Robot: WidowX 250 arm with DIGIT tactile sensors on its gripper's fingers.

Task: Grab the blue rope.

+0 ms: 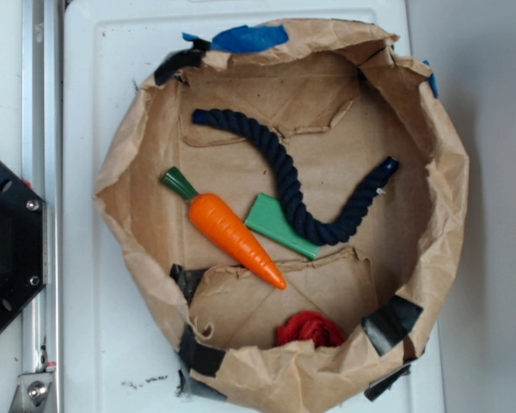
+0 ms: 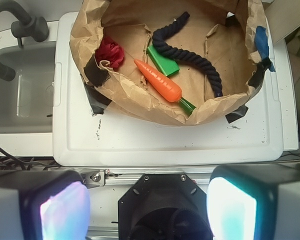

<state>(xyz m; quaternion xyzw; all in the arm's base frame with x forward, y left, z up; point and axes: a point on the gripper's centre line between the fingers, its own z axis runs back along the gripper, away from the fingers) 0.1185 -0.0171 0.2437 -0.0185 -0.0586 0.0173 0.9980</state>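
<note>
The blue rope point(image 1: 288, 185) is a thick navy twisted cord lying in an S-curve on the floor of a brown paper basin point(image 1: 439, 215). One bend rests on a green block point(image 1: 275, 224). In the wrist view the blue rope point(image 2: 190, 57) lies far ahead, inside the paper basin point(image 2: 140, 102). My gripper point(image 2: 147, 205) is open, its two pads point(image 2: 65, 210) wide apart with nothing between them, hanging over the robot base well short of the basin. The exterior view does not show the gripper.
An orange carrot point(image 1: 232, 231) lies beside the green block, and a red cloth point(image 1: 310, 329) sits at the basin's left rim. The basin stands on a white board point(image 2: 165, 140). A sink point(image 2: 20, 95) lies to the left. Blue tape point(image 1: 249, 37) marks the right rim.
</note>
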